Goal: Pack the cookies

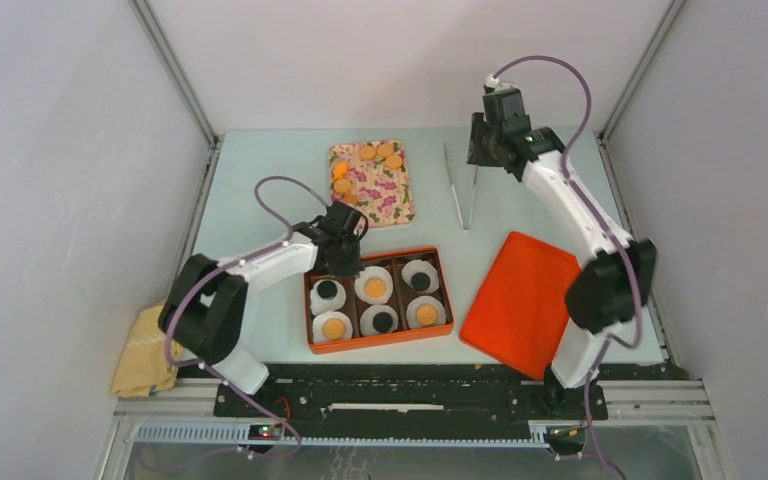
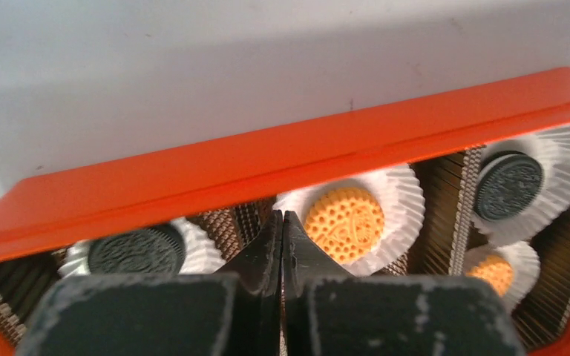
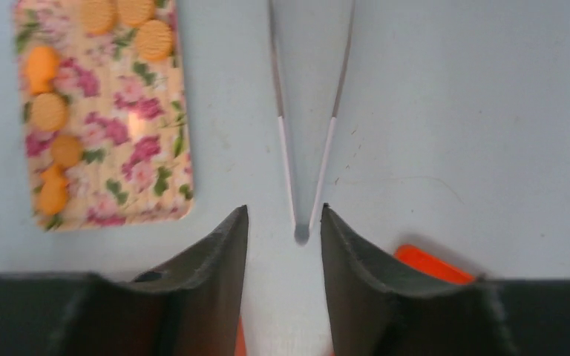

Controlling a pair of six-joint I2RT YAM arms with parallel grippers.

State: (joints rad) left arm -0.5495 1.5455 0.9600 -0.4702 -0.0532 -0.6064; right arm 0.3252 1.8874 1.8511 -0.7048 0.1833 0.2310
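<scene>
Top view: the orange box [image 1: 385, 342], near middle of the table [image 1: 260, 200], has all six cups filled with cookies [image 1: 375, 288], three orange and three black. Several orange cookies [image 1: 367, 153] remain on the floral tray [image 1: 390, 200] beyond it. The orange lid [image 1: 520, 300] lies to the right, not fitted. Left wrist view: left pincer [image 2: 283, 216] fully closed, empty, at the box's far edge. Right wrist view: right pincer [image 3: 283, 211] parted, empty, above the tongs [image 3: 301, 234]. Judgement: filling appears complete, closing outstanding.

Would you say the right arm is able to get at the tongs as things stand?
Probably yes. The right gripper hangs open above the tongs, lined up with their joined end. They lie by themselves on the table, with nothing over them.
</scene>
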